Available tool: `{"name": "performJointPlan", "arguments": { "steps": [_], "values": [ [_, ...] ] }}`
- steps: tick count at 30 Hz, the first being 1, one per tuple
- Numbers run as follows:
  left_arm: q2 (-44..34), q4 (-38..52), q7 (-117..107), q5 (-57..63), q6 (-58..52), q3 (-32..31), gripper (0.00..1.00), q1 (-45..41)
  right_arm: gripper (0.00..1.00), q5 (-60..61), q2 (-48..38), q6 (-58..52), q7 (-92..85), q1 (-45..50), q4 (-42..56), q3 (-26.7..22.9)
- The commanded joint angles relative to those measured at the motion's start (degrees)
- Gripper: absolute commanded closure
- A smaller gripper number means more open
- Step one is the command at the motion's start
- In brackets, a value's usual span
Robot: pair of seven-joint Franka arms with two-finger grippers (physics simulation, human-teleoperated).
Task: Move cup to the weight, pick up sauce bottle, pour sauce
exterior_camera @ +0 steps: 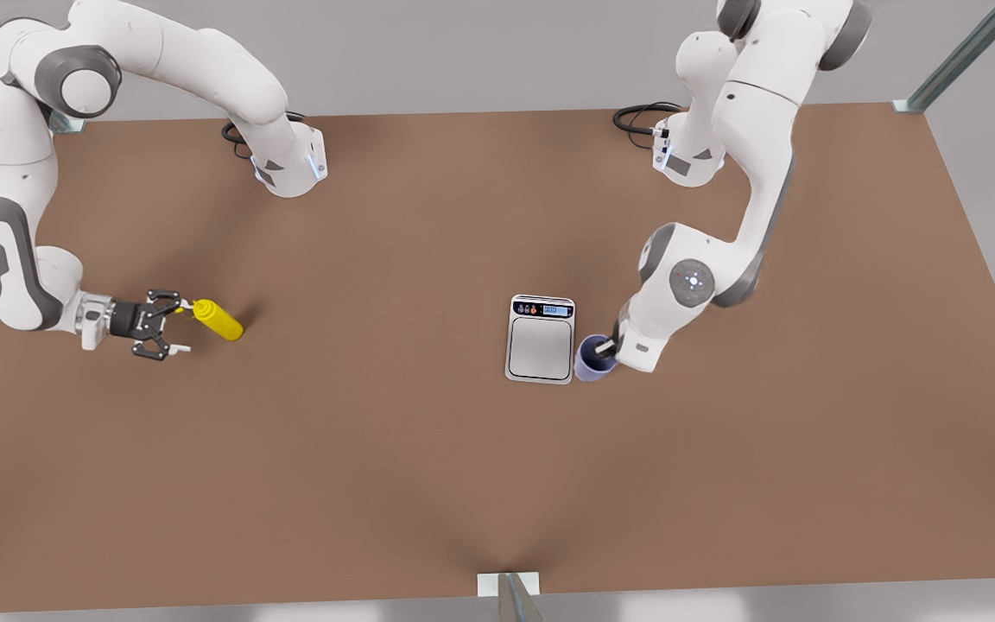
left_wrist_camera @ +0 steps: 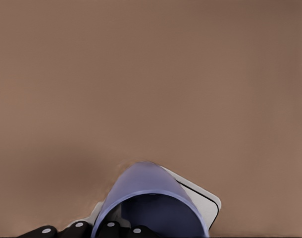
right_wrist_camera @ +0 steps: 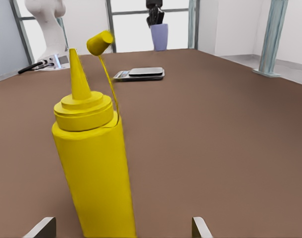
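The lavender-blue cup (exterior_camera: 592,358) hangs just off the scale's edge on the front view's right, apparently lifted off the table. My left gripper (exterior_camera: 605,347) is shut on its rim from above. In the left wrist view the cup (left_wrist_camera: 148,198) partly covers a corner of the silver-grey scale (left_wrist_camera: 208,201). The scale (exterior_camera: 540,339) lies flat mid-table with its plate bare. At the front view's left the yellow sauce bottle (exterior_camera: 219,320) stands upright, its cap (right_wrist_camera: 100,42) flipped open on a tether. My right gripper (exterior_camera: 180,325) is open, its fingertips (right_wrist_camera: 42,225) just short of the bottle (right_wrist_camera: 94,158) without touching it.
Brown table (exterior_camera: 377,449) with both arm bases and black cables (exterior_camera: 636,117) along its far edge. Metal frame posts stand at the far corners (exterior_camera: 964,56) and a bracket (exterior_camera: 510,587) sits at the middle of the near edge.
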Motion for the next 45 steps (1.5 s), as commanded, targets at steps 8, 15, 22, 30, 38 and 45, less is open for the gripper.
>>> {"name": "performJointPlan", "arguments": {
  "steps": [8, 15, 22, 30, 38, 45],
  "values": [
    [4.61, 0.76, -0.28, -4.19, 0.05, -5.72, 0.79, -0.14, 0.00, -0.16, -0.09, -0.34, -2.02, -1.74, -1.99, -0.09],
    [6.11, 0.85, -0.46, -4.19, 0.49, -6.25, 0.79, -1.28, 0.00, -0.16, -0.35, -0.17, -2.28, -1.39, -3.57, 0.00],
    [6.11, 1.11, -0.11, -4.28, 0.40, -5.99, 0.61, -1.10, 0.00, -0.07, -0.44, -0.08, -2.37, -0.60, -4.10, 0.00],
    [6.20, 1.11, -0.11, -4.37, 0.40, -5.90, 0.26, -1.10, 0.00, 0.28, -0.53, 1.24, -2.37, -0.42, -4.71, 1.41],
    [6.20, 1.20, -0.37, -4.37, 0.31, -5.90, 0.00, -1.10, 0.00, 0.72, -0.62, 2.47, -2.37, -0.51, -6.12, 3.08],
    [5.41, 2.16, -0.72, -4.46, -0.65, -5.72, 0.00, -0.93, 0.00, 1.43, -0.62, 3.44, -2.29, -0.42, -6.91, 4.66]
  ]
}}
